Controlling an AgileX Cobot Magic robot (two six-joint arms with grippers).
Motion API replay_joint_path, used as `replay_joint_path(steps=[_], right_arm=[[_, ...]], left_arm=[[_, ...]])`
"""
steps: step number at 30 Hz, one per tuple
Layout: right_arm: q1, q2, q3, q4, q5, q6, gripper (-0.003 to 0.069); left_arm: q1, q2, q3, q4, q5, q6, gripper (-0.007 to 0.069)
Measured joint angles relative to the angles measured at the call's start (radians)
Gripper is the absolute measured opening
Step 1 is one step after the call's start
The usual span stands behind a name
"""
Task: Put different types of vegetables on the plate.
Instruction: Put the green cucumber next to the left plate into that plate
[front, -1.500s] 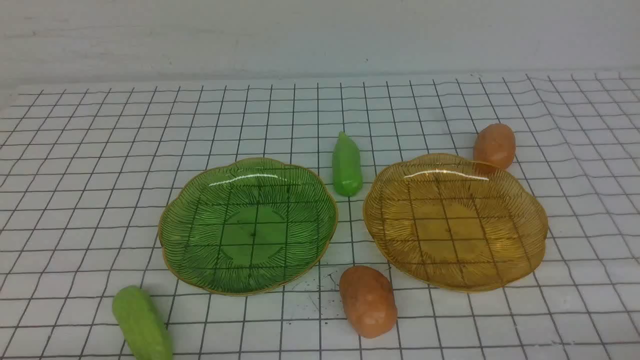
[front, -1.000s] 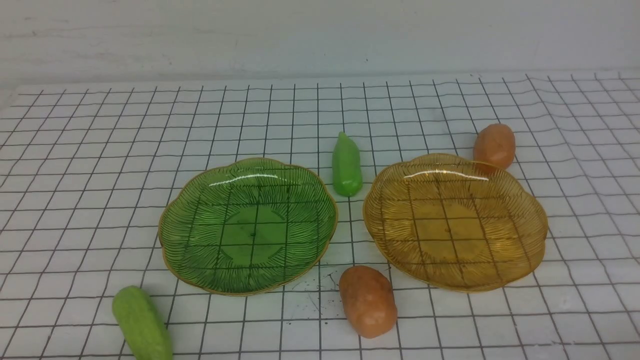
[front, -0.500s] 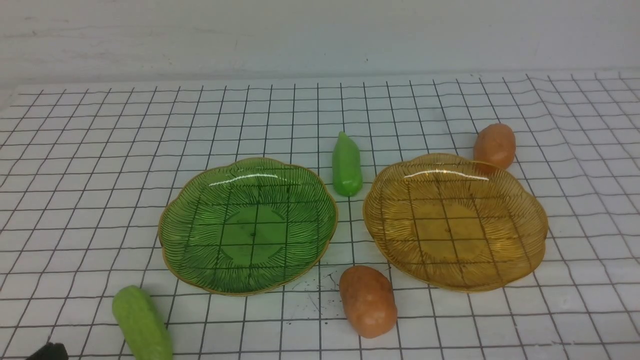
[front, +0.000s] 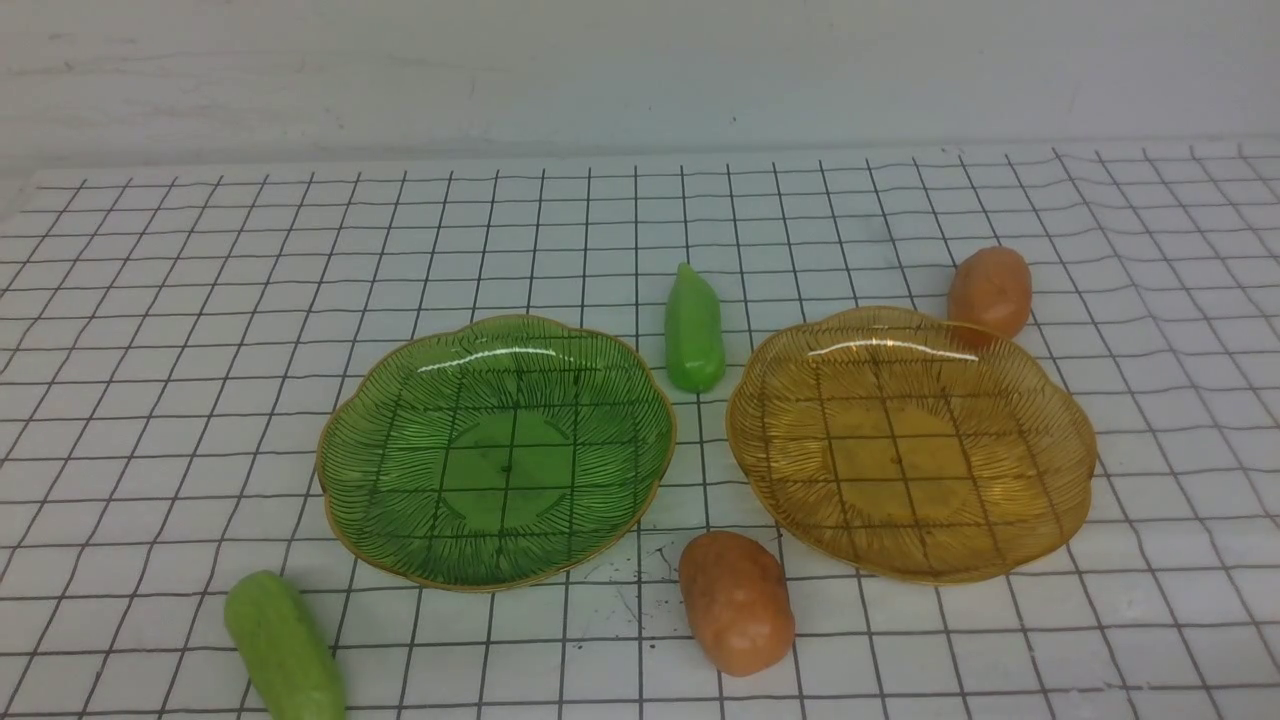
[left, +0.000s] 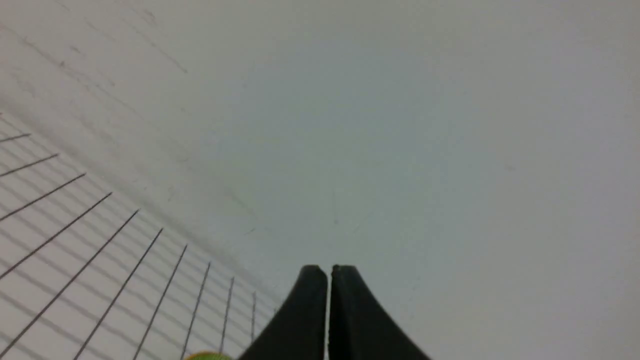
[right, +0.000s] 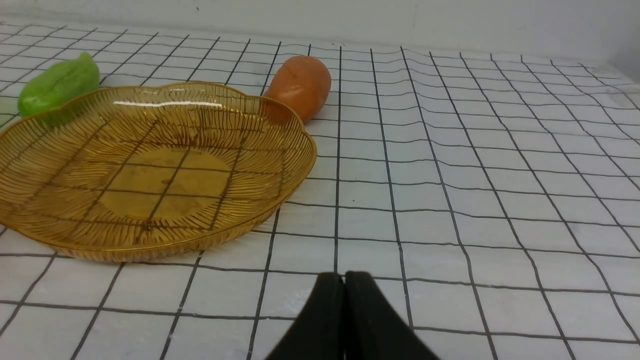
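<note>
Orange potato (right: 299, 86), well beyond right tool (right: 344, 276)

No readable text, label, brand, number or sign appears in any view.

The green plate (front: 400, 365) looked like clear tinted plastic. It was glossy, with fine ribs moulded in and a thin gold-coloured edge, and light glinted off its far side. The amber plate (front: 1040, 400) had the same see-through, ribbed, shiny make. The pointed green vegetable (front: 694, 330) was smooth with a soft sheen, like moulded plastic, while the blunt green vegetable (front: 283, 645) looked duller and finely grainy. The near orange-brown lump (front: 737, 600) and the far orange-brown lump (front: 989, 291) were matt and slightly uneven, almost waxy. The white gridded table cover (front: 200, 300) lay in soft wrinkles like a thin sheet, faintly shiny. The left gripper (left: 329, 272) and right gripper (right: 344, 280) were plain matt black.
</note>
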Motion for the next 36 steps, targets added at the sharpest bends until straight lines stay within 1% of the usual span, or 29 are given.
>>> replay_joint_path(steps=[1, 2, 3, 4, 5, 6, 7, 8, 9, 11, 13, 14, 17, 18, 19, 21, 22, 26, 27, 30, 32, 34, 35, 36], right_arm=[[0.0, 0.0, 0.0, -0.001, 0.0, 0.0, -0.0015], [0.0, 0.0, 0.0, -0.001, 0.0, 0.0, -0.0015], [0.0, 0.0, 0.0, 0.0, 0.0, 0.0, -0.0015], [0.0, 0.0, 0.001, 0.013, -0.013, 0.001, -0.0015], [0.0, 0.0, 0.004, 0.037, -0.032, 0.004, -0.0015], [0.0, 0.0, 0.007, 0.074, -0.052, 0.014, -0.0015], [0.0, 0.0, 0.01, 0.103, -0.077, 0.022, -0.0015], [0.0, 0.0, 0.011, 0.148, -0.103, 0.036, -0.0015], [0.0, 0.0, 0.011, 0.283, -0.172, 0.08, -0.0015], [0.0, 0.0, 0.011, 0.399, -0.226, 0.115, -0.0015], [0.0, 0.0, 0.011, 0.546, -0.268, 0.156, -0.0015], [0.0, 0.0, 0.011, 0.616, -0.279, 0.168, -0.0015], [0.0, 0.0, 0.011, 0.764, -0.293, 0.178, -0.0015], [0.0, 0.0, 0.011, 0.78, -0.296, 0.174, -0.0015], [0.0, 0.0, 0.011, 0.803, -0.301, 0.166, -0.0015], [0.0, 0.0, 0.011, 0.826, -0.303, 0.16, -0.0015], [0.0, 0.0, 0.011, 0.834, -0.303, 0.159, -0.0015], [0.0, 0.0, 0.011, 0.868, -0.273, 0.155, -0.0015], [0.0, 0.0, 0.01, 0.874, -0.246, 0.151, -0.0015], [0.0, 0.021, -0.05, 0.862, -0.049, 0.099, -0.0015], [0.0, 0.057, -0.098, 0.842, 0.018, 0.066, -0.0015], [0.0, 0.191, -0.238, 0.783, 0.168, -0.03, -0.0015], [0.0, 0.215, -0.249, 0.773, 0.179, -0.046, -0.0015], [0.0, 0.312, -0.336, 0.738, 0.276, -0.112, -0.0015]], left_arm=[[0.0, 0.0, -0.066, 0.01, 0.039, 0.019, -0.0008], [0.0, 0.004, -0.089, 0.014, 0.056, 0.026, -0.0008], [0.0, 0.029, -0.193, 0.035, 0.146, 0.068, -0.0008], [0.0, 0.096, -0.293, 0.056, 0.28, 0.112, -0.0008], [0.0, 0.156, -0.367, 0.07, 0.382, 0.133, -0.0008], [0.0, 0.212, -0.424, 0.079, 0.449, 0.142, -0.0008], [0.0, 0.273, -0.48, 0.092, 0.563, 0.152, -0.0008], [0.0, 0.337, -0.543, 0.111, 0.653, 0.156, -0.0008], [0.0, 0.502, -0.639, 0.154, 0.837, 0.162, -0.0008], [0.0, 0.629, -0.699, 0.197, 0.957, 0.164, -0.0008], [0.0, 0.77, -0.74, 0.249, 1.047, 0.159, -0.0008], [0.0, 0.807, -0.747, 0.267, 1.065, 0.15, -0.0008], [0.0, 0.967, -0.754, 0.355, 1.085, 0.105, -0.0008], [0.001, 1.009, -0.754, 0.394, 1.085, 0.079, -0.0008], [0.01, 1.062, -0.755, 0.447, 1.085, 0.026, -0.0008], [0.035, 1.122, -0.755, 0.496, 1.086, -0.043, -0.0008], [0.058, 1.157, -0.755, 0.522, 1.086, -0.102, -0.0008], [0.097, 1.219, -0.756, 0.518, 1.08, -0.166, -0.0008], [0.1, 1.23, -0.756, 0.513, 1.079, -0.168, -0.0008], [0.1, 1.273, -0.756, 0.487, 1.07, -0.172, -0.0006], [0.1, 1.289, -0.758, 0.484, 1.065, -0.167, -0.0002], [0.1, 1.323, -0.759, 0.482, 1.041, -0.135, 0.0035], [0.1, 1.328, -0.759, 0.48, 1.04, -0.133, 0.0039], [0.1, 1.343, -0.76, 0.472, 1.036, -0.116, 0.0071]])
